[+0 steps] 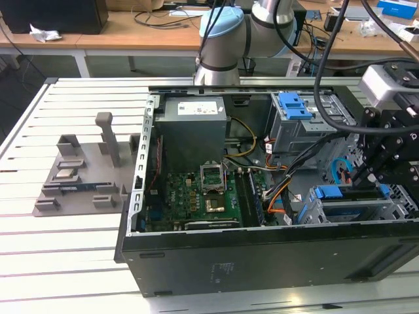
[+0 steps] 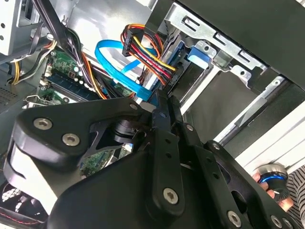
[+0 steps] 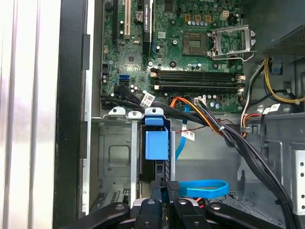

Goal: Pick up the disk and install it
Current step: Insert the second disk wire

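The disk [image 3: 156, 151], marked by its blue rail, stands on edge in the drive cage [image 3: 116, 157] beside the motherboard [image 3: 190, 52] inside the open computer case [image 1: 262, 261]. The gripper [image 3: 164, 187] sits right at its end, fingers [image 2: 164, 138] drawn close together on the disk's edge.

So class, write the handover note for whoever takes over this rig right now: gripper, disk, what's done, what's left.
Gripper: fingers look shut together with nothing seen between them, poised at the outer end of the drive cage in the corner of the computer case.
Disk: not in the gripper; it sits on edge inside the cage, its blue rail showing.
Done: the disk is picked up and slid into the cage.
Left: I cannot tell whether it is fully seated, so check that. A loose blue cable loops close beside the gripper.
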### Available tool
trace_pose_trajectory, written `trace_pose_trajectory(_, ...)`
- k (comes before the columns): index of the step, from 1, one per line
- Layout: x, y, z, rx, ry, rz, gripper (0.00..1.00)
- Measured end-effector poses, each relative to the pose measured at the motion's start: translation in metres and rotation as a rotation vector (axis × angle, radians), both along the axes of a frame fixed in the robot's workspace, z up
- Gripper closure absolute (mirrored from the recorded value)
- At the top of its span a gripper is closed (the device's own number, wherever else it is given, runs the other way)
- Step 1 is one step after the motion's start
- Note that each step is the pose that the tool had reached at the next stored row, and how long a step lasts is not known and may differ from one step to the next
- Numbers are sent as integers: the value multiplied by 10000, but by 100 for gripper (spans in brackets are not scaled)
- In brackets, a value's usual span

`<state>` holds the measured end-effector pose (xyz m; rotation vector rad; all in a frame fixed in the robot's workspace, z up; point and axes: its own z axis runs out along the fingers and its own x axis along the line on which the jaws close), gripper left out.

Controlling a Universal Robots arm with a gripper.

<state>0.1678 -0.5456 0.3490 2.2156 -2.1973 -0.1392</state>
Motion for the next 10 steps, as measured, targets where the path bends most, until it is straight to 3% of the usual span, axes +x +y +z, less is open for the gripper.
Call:
trace_pose_trajectory(4, -1, -3, -10, 124, 0, 6, 84)
trace_pose_trajectory(10, -2, -29, -31, 141, -1, 15, 84)
